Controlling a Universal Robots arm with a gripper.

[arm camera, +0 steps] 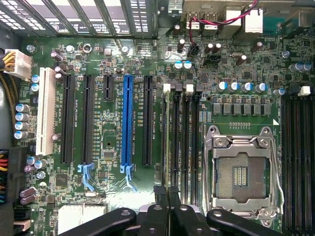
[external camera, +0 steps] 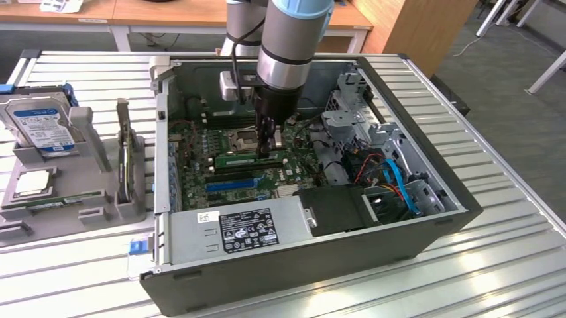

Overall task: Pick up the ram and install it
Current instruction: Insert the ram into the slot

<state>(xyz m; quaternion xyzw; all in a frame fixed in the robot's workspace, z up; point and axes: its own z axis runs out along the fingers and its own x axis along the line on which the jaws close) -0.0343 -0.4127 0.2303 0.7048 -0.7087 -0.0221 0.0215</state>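
1. An open computer case (external camera: 354,265) lies on its side on a ribbed metal counter (external camera: 504,265), with the motherboard (arm camera: 231,73) facing up.
2. The robot arm (external camera: 287,46) reaches straight down into the case, over the middle of the board.
3. The claw (external camera: 265,152) is clenched on the ram (external camera: 246,159), gripping the stick's upper edge near the end that lies toward the exterior view's right.
4. The ram stands on its long edge among the memory slots, just beside the processor socket (external camera: 248,139) and between that socket and the long blue slot (external camera: 234,185).
5. In the wrist view the ram (arm camera: 171,142) appears edge-on as a thin strip running along one of the black memory slots, away from the claw (arm camera: 168,194).
6. The black fingers (arm camera: 161,196) are pressed together on the near end of that strip.
7. A white latch (arm camera: 166,87) sits at the far end of that slot.
8. The empty processor socket (arm camera: 243,172) lies just beside these slots, and the blue slot (arm camera: 128,123) lies on their other side.
9. It cannot be told whether the ram is fully seated.
10. A grey power supply (external camera: 238,228) fills the near corner of the case.
11. On the counter at the exterior view's left, a grey holder (external camera: 89,132) carries a hard drive (external camera: 40,122) and an upright card (external camera: 124,159).
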